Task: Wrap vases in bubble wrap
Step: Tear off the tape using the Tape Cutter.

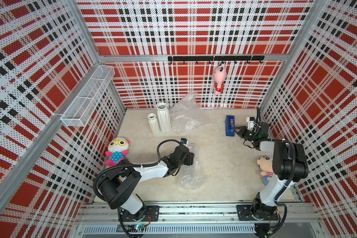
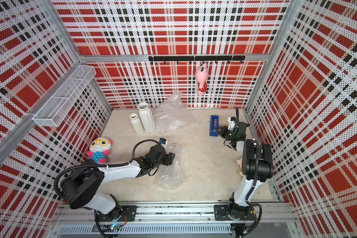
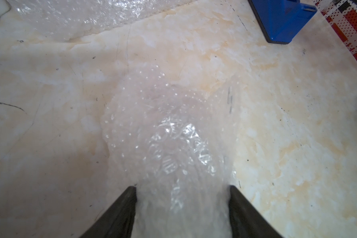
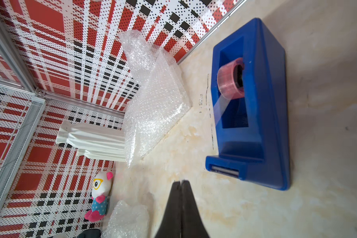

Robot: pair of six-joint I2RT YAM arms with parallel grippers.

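step: taping first wrap | left gripper [image 3: 182, 187] jaws, part open, straddle bubble-wrap roll [image 3: 169, 134] mid-table, probably glass vase inside, unclear | right gripper [image 4: 181, 182] jaws closed, empty, beside blue tape dispenser [image 4: 254, 103] | white ribbed vases [image 1: 163, 119] unwrapped at rear | next: pull tape

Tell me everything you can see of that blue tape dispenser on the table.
The tape dispenser is a solid blue block, plastic by its look, standing on its base on the pale marbled table. A pinkish clear tape roll sits in its open well, a strip running down toward the grey metal cutter at its low front lip. The shut right gripper points beside that end without touching it.
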